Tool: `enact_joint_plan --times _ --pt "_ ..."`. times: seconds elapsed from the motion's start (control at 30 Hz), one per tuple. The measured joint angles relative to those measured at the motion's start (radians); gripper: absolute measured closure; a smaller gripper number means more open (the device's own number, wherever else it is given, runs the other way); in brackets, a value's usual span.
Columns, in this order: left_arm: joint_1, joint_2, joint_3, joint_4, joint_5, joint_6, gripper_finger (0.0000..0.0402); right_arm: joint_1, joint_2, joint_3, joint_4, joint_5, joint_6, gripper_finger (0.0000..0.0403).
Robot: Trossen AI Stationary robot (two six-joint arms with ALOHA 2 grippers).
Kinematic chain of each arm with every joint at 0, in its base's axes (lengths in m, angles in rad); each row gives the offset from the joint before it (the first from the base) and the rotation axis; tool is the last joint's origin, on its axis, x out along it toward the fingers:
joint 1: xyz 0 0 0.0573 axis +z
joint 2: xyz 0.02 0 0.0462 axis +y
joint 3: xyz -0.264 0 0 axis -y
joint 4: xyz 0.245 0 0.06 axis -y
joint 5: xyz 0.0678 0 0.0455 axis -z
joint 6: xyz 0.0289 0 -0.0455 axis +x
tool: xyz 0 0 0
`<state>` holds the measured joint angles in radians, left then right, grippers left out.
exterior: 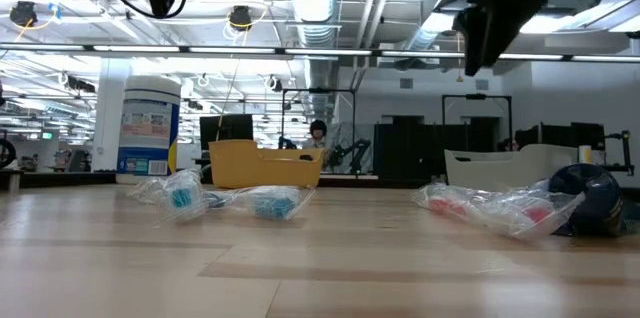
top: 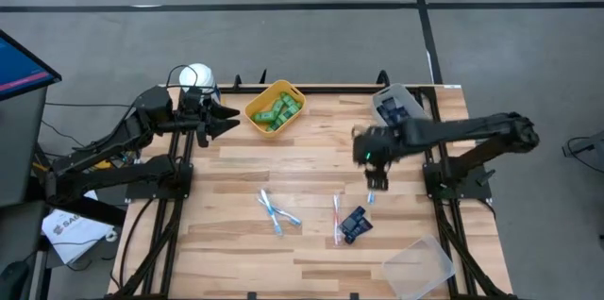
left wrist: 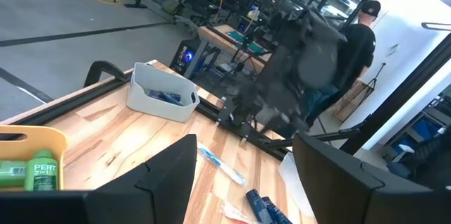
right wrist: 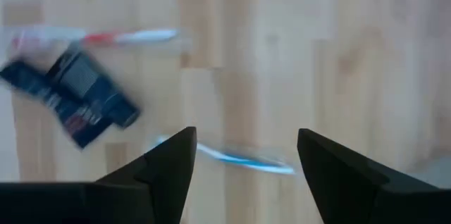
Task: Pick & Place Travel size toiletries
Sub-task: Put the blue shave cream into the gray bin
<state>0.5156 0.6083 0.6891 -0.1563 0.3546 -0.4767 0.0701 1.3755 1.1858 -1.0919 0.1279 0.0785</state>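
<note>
1. High view: the right gripper point(top: 374, 181) hung over the middle-right of the surface point(top: 311, 140), its fingers spread and holding nothing. A blue-accented toothbrush point(top: 371, 198) lay just beyond the fingertips, and the dark navy tubes point(top: 355, 224) and a pink-accented toothbrush point(top: 336, 219) lay a little farther out toward the near edge. Two more blue toothbrushes point(top: 276, 210) lay close together to one side. The left gripper point(top: 226, 117) waited at the far left edge, fingers parted and empty, just beside the yellow bin point(top: 275, 108) of green bottles point(top: 279, 110). A grey bin point(top: 394, 104) sat behind the right arm, and a clear bin point(top: 420, 264) sat at the near right corner. Bare wood lay open between the two arms.

2. Low view: the right gripper point(exterior: 490, 33) hung well above the surface, touching nothing. Wrapped toothbrushes point(exterior: 490, 208) lay below it, with the navy tubes point(exterior: 592, 198) beside them. A white-lidded canister point(exterior: 149, 126) stood at the far left.

3. Left wrist view: the fingers point(left wrist: 169, 182) stood apart with nothing between them. Two green bottles point(left wrist: 42, 175) showed in the yellow bin point(left wrist: 32, 141).

4. Right wrist view: the fingers point(right wrist: 162, 175) stood wide and empty. The blue toothbrush point(right wrist: 236, 156) lay on the wood in the gap between them, and the navy tubes point(right wrist: 74, 96) lay off to one side.
</note>
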Motion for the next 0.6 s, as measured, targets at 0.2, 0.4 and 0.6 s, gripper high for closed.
enact_joint_plan --times 0.2,0.4,0.6 --pt "0.0 0.0 0.0 0.0 0.0 0.0 0.017 0.134 0.185 0.0 0.06 -0.054 -0.081 0.0163" --pt "0.0 0.0 0.0 0.0 0.0 0.0 0.017 0.207 0.342 0.0 0.164 -0.151 -0.115 0.0163" --pt "0.0 0.0 0.0 0.0 0.0 0.0 0.017 0.258 0.44 0.0 0.192 -0.158 -0.123 0.0163"
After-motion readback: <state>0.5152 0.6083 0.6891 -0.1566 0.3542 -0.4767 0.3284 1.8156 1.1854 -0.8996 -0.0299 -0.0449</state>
